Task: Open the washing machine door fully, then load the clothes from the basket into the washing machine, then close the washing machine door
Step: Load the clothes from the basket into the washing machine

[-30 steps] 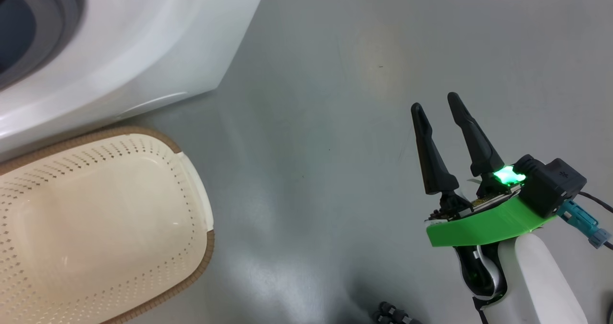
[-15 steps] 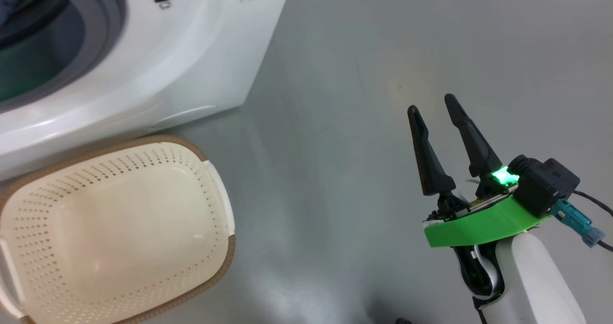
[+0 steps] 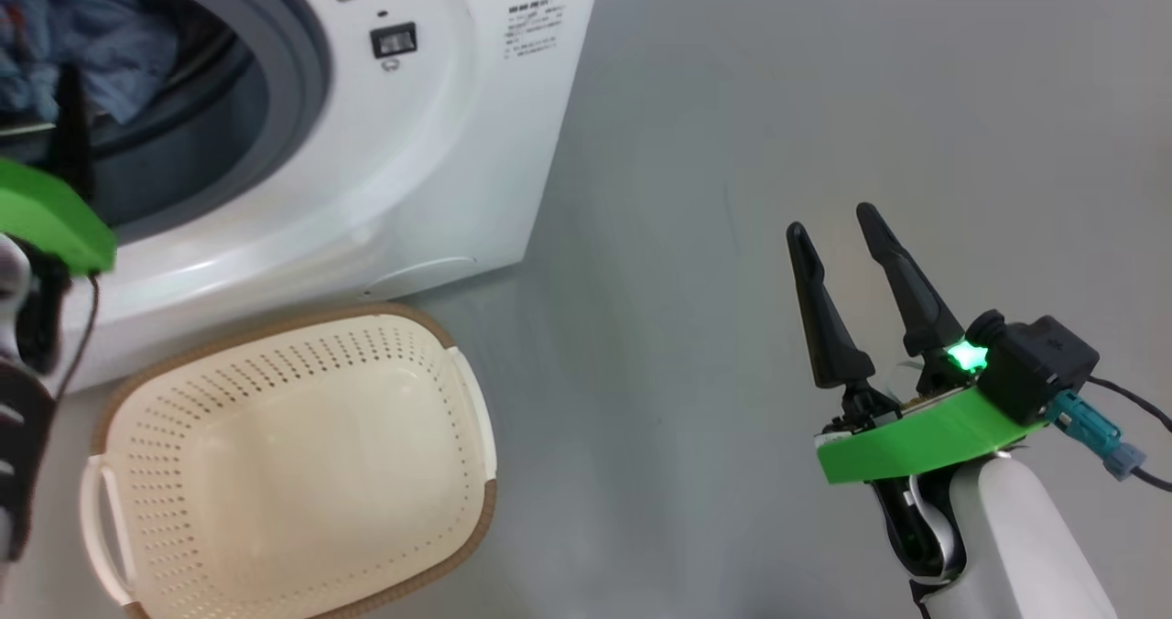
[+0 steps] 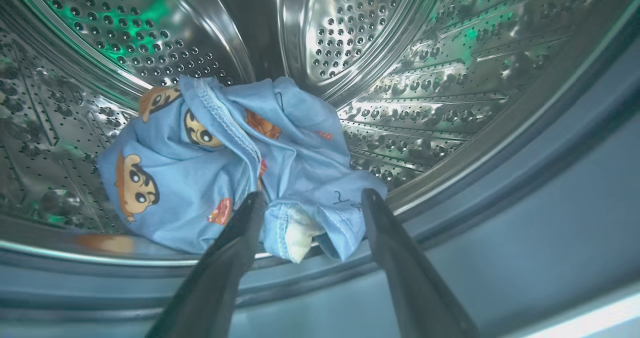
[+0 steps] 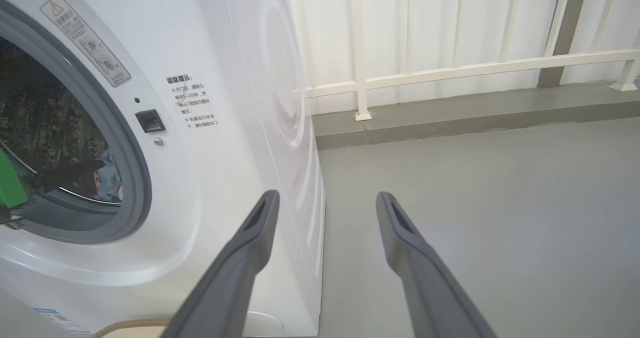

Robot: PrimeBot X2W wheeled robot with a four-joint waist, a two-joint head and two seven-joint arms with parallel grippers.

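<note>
Grey floor (image 3: 732, 97), white railing (image 5: 450, 73), white panelled wall (image 5: 425, 18)

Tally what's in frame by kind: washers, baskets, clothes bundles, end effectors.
Washer: 1
Basket: 1
Clothes bundle: 1
End effectors: 2, left end effector and right end effector
Total: 5

In your head view the clothes (image 3: 110, 42) run off the top left corner, and the basket (image 3: 302, 353) loses its near corner to the bottom edge. The fine print on the washing machine (image 3: 439, 189) is too small to read.
</note>
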